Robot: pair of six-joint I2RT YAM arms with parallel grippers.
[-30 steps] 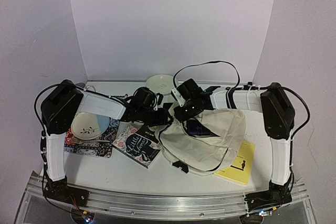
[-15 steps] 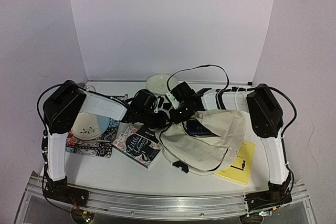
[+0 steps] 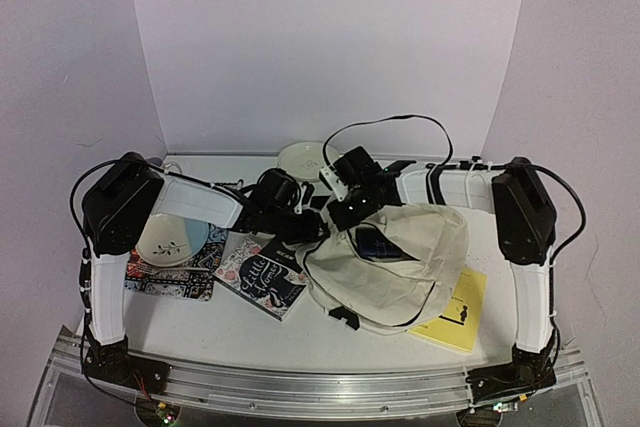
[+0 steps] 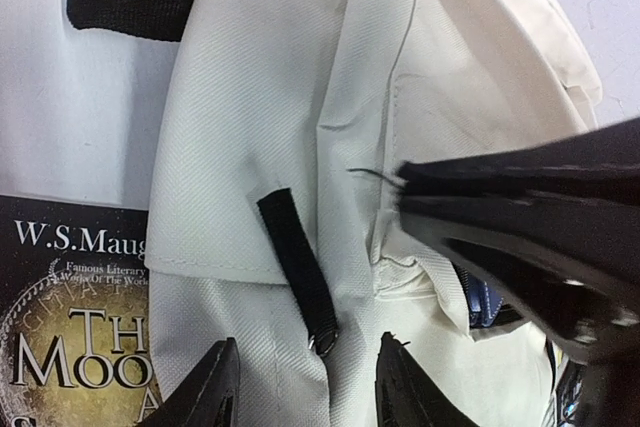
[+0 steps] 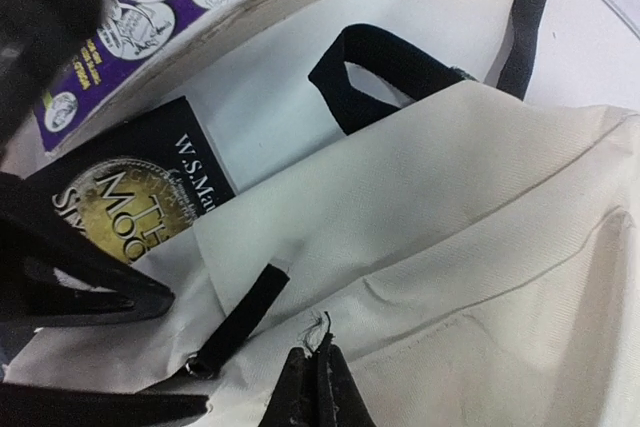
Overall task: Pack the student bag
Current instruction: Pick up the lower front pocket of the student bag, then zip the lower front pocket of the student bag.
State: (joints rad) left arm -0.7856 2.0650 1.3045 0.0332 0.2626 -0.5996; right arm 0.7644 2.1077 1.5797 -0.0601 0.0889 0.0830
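The right claw (image 5: 314, 357), its fingers pressed together, pinches a thin, frayed thread end above the cream fabric of the student bag (image 3: 395, 267). The left claw (image 4: 306, 362), its fingers spread, stands over the bag cloth with a black pull tab (image 4: 296, 265) ending between the tips; contact with the tab cannot be told. In the top view the bag lies centre-right, with both claws at its upper-left edge. A Maugham paperback (image 4: 65, 347) lies partly under the bag's left edge, and a yellow book (image 3: 462, 312) protrudes at lower right. Bare bench (image 3: 200, 322) shows at lower left.
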